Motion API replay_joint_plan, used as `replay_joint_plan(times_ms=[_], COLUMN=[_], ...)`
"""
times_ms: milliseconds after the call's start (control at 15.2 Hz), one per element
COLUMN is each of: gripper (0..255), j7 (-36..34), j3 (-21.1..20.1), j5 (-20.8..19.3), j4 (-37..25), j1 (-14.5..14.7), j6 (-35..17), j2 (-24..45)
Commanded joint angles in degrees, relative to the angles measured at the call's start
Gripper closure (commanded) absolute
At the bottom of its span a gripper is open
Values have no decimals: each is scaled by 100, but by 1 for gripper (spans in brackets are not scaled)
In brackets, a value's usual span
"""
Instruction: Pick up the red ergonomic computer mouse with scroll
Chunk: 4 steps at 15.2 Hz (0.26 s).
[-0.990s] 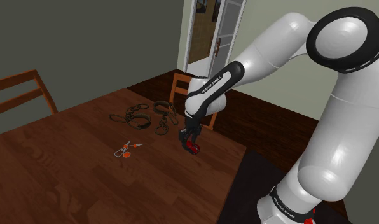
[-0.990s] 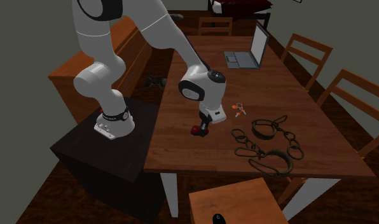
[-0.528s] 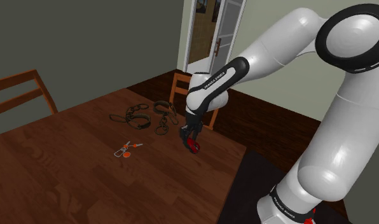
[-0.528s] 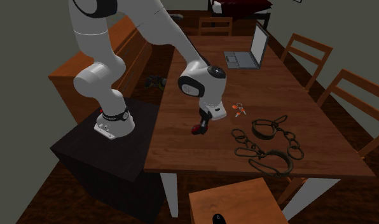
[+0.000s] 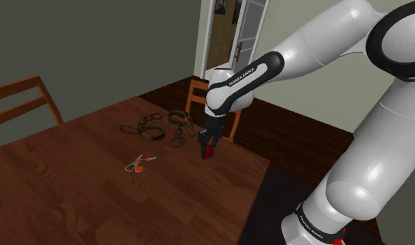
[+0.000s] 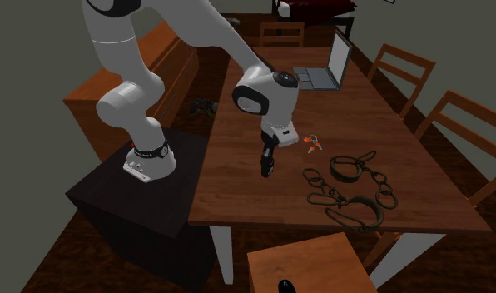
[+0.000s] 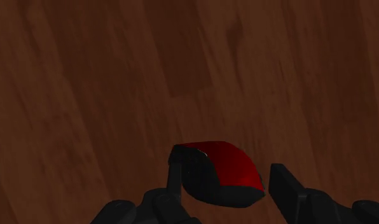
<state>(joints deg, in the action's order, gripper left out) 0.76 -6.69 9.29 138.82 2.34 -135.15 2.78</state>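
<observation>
One stage reads as complete: my gripper [image 7: 225, 173] is closed on the red computer mouse [image 7: 236, 164], which sits clasped between my two black fingers [image 7: 290, 188].

Position. In the shoulder view the mouse [image 5: 207, 154] hangs under my gripper [image 5: 207, 148] above the wooden table [image 5: 81, 188], near the table's right edge in that view. In the second exterior view my gripper [image 6: 267, 167] points straight down over the table's left side. I judge the mouse clear of the surface, though the gap beneath it is hard to read.

Outstanding. The grasp is made and the lift appears begun. What is left, in my judgement, is to raise the mouse plainly clear and keep it secure.

Materials and shapes.
- Mouse: smooth domed shell, glossy deep red on one flank, matt black on the other, rounded with no sharp edges. I cannot make out a scroll wheel.
- Table: dark reddish-brown wood, flat, with long grain streaks.
- Bunch of keys [image 5: 138, 165]: small, with an orange tag, well apart from the mouse to the shoulder view's left.
- Shackles [image 5: 157, 127]: dull dark rings joined by chain links, lying farther across the table.
- Laptop [image 6: 319, 73]: grey, open, at the table's far end in the second exterior view.
</observation>
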Motion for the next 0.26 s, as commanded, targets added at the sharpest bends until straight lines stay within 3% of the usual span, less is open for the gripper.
replay_joint_plan(times_ms=[0, 198], gripper=[255, 255], j7=[-17, -26], j3=[3, 4], j5=[-7, -10], j4=[-42, -64], j1=[-3, -5], j6=[175, 267], j2=[-132, -202])
